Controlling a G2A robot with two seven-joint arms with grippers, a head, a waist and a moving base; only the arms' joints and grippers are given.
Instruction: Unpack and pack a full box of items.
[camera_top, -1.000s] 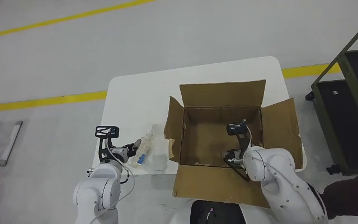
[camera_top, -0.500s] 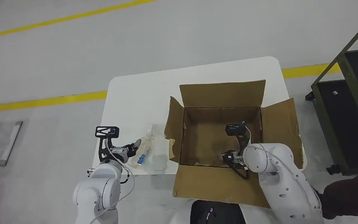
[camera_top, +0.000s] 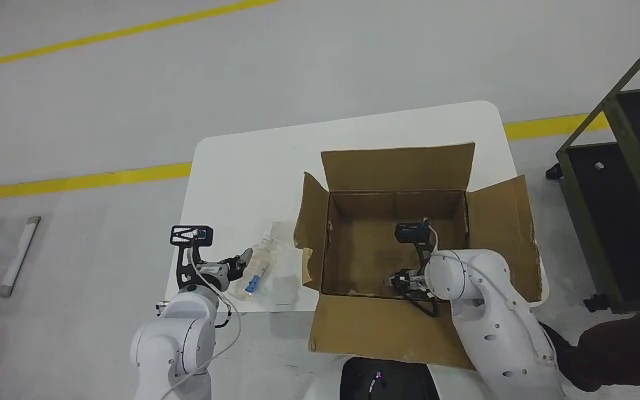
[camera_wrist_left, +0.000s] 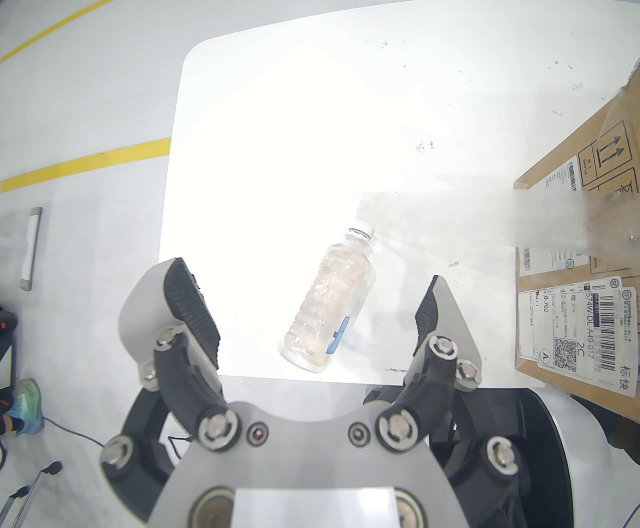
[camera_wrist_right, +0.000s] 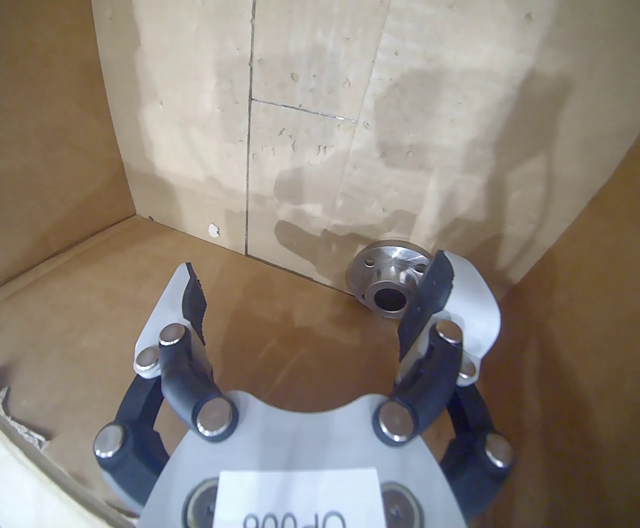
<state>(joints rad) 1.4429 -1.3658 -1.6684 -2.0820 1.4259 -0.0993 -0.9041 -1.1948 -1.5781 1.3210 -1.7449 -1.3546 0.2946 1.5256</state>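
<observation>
**A:** What sits nearest?

**B:** The left gripper (camera_wrist_left: 306, 280), at the table's front edge. Its jaws are spread wide and it holds nothing. Just past its fingertips a clear plastic bottle (camera_wrist_left: 330, 310) lies on its side on the white table (camera_top: 250, 170), with its cap pointing away from the robot.

**A:** Any writing on it?

**B:** A thin blue strip (camera_wrist_left: 337, 336) runs along the bottle near its base, and any print on it is too small to make out. A clear film (camera_wrist_left: 475, 220) stretches from beside the cap towards the box.

**A:** And the box?

**B:** The cardboard box (camera_top: 395, 170) stands beside the bottle with all its flaps folded out. White shipping labels (camera_wrist_left: 580, 325) with barcodes, a square code and upright-arrow marks cover the outer wall that faces the left gripper.

**A:** Where is the other arm?

**B:** The right gripper (camera_wrist_right: 316, 272) is down inside the box, close to the near wall. Its jaws are wide apart with nothing between them. A white sticker (camera_wrist_right: 300, 495) on its wrist bears dark characters, which the frame edge cuts off.

**A:** Is anything in there?

**B:** A round metal flange (camera_wrist_right: 387, 285) with bolt holes lies where the floor meets a side wall, near a corner. One finger stands right in front of it, and I cannot tell whether they touch.
</observation>
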